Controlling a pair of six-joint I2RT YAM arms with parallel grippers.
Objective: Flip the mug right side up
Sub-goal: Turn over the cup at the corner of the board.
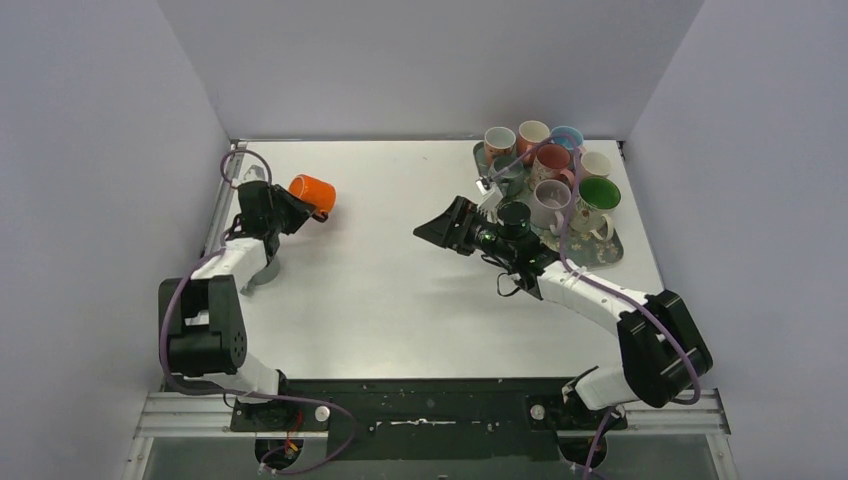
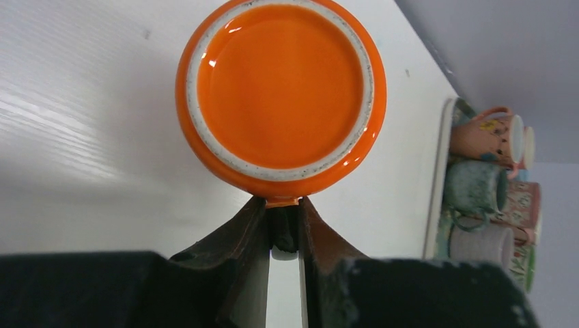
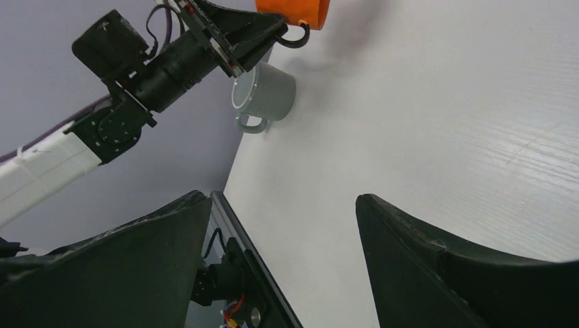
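My left gripper (image 1: 300, 210) holds the orange mug (image 1: 313, 192) in the air at the left side of the table, turned on its side. In the left wrist view the mug's glazed base (image 2: 280, 85) faces the camera, and the fingers (image 2: 321, 239) are shut on its handle (image 2: 281, 201). The right wrist view also catches the orange mug (image 3: 293, 10) at its top edge. My right gripper (image 1: 425, 232) hovers over the middle of the table, open and empty, with bare table between its fingers (image 3: 437, 266).
A grey mug (image 3: 266, 92) sits on the table near the left edge, under the left arm (image 1: 262, 272). At the back right, a tray (image 1: 600, 255) holds several mugs (image 1: 550, 170), close behind the right wrist. Walls enclose the table on three sides.
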